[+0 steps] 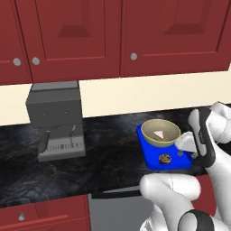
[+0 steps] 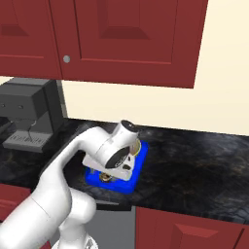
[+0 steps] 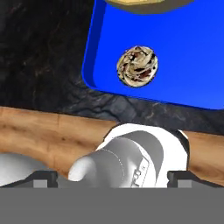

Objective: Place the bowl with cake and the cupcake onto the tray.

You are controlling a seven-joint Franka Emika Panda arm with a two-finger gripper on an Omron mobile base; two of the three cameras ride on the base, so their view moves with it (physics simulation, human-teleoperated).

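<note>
Gripper [image 3: 112,177] jaws spread wide, nothing between them — tips sit far apart at bottom of hand view, hovering above the tray's near end. Cupcake [image 3: 137,66] lies on the tray [image 3: 188,61] directly ahead of the tips, upright, speckled top up, near the tray's front-left corner in hand view. Bowl with cake [image 1: 160,132] sits on the tray's far half, slice inside; cupcake [image 1: 165,158] just in front of it, apart from bowl. In right base view the arm covers most of the tray [image 2: 137,163].

Surface: dark marbled countertop [image 1: 108,153], glossy, tray near its front edge. Grey coffee machine [image 1: 55,119] stands well left of tray, against the wall. Cream backsplash wall [image 1: 135,97] behind, red upper cabinets [image 1: 113,36] w/ round silver knobs above, red lower cabinets [image 1: 45,216] under counter — wood floor [image 3: 52,131] in hand view.
</note>
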